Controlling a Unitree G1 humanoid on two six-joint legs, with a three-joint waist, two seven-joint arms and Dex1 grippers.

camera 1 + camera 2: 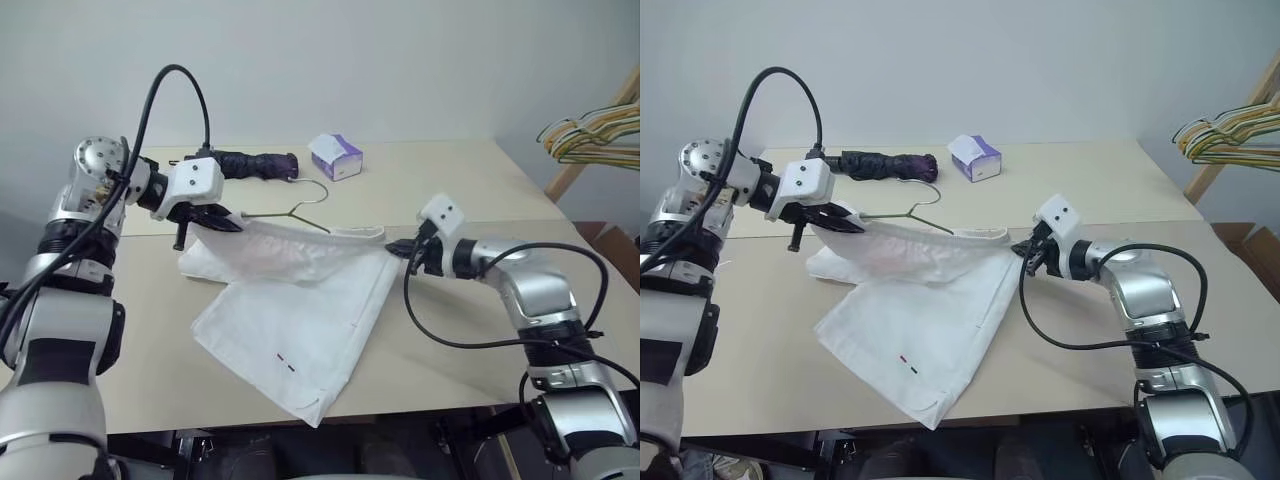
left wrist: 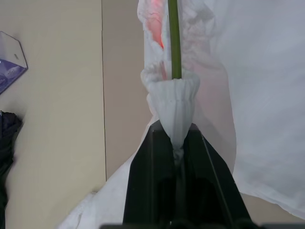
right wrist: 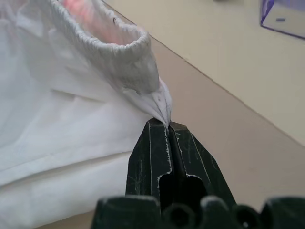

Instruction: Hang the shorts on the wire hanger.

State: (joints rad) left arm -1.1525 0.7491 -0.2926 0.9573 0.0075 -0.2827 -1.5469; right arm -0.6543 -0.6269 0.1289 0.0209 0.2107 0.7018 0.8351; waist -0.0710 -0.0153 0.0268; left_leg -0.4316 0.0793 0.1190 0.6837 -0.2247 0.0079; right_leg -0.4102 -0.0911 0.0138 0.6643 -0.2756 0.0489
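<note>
The white shorts (image 1: 300, 320) lie partly on the table, with their gathered waistband lifted and stretched between both grippers. My left gripper (image 1: 222, 220) is shut on one bunched end of the waistband (image 2: 174, 102). My right gripper (image 1: 402, 250) is shut on the other end (image 3: 159, 102). The thin olive wire hanger (image 2: 174, 38) runs into the waistband opening beside the left gripper. Its hook (image 1: 292, 209) sticks out behind the band, above the table. Whether the wire itself is caught between the left fingers is hidden by the fabric.
A purple-white tissue box (image 1: 337, 156) and a dark rolled bundle (image 1: 255, 163) sit at the back of the beige table (image 1: 450, 340). A bunch of yellow, green and white hangers (image 1: 595, 135) hangs off a wooden rack at the far right.
</note>
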